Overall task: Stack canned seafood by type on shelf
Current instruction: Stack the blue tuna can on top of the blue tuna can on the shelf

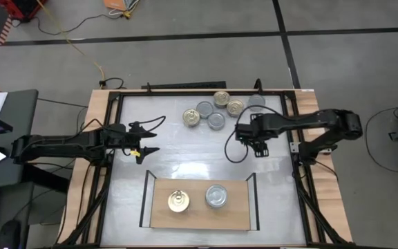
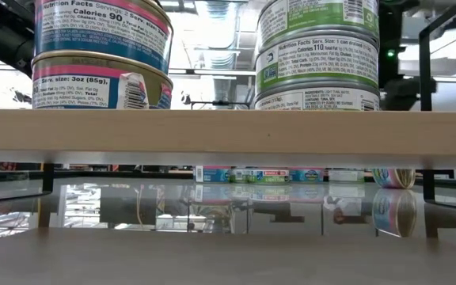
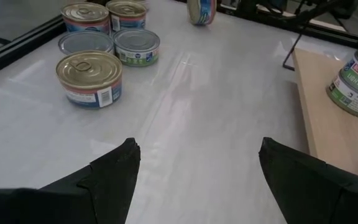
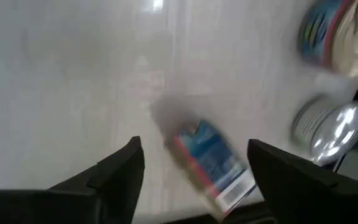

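We see the counter point(image 1: 185, 149) carrying loose tins point(image 1: 215, 111) beside the right pincer point(image 1: 258, 148) and the shelf point(image 1: 199, 214) holding two tin stacks point(image 1: 179, 201).

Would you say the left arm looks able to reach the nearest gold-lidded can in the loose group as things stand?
Probably yes: the left tool is open, and only bare white tabletop lies between it and that gold-lidded can, at the cluster's edge.

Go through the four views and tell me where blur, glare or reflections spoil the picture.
Right wrist view: motion blur smears a blue-labelled can between the open right gripper fingers. Low view: the shelf board fills the foreground, bright backlight washes out behind the stacks, and the tabletop mirrors the far cans. Left wrist view: sharp, with soft glare streaks on the table. High view: a bright glare patch on the tabletop just behind the shelf.
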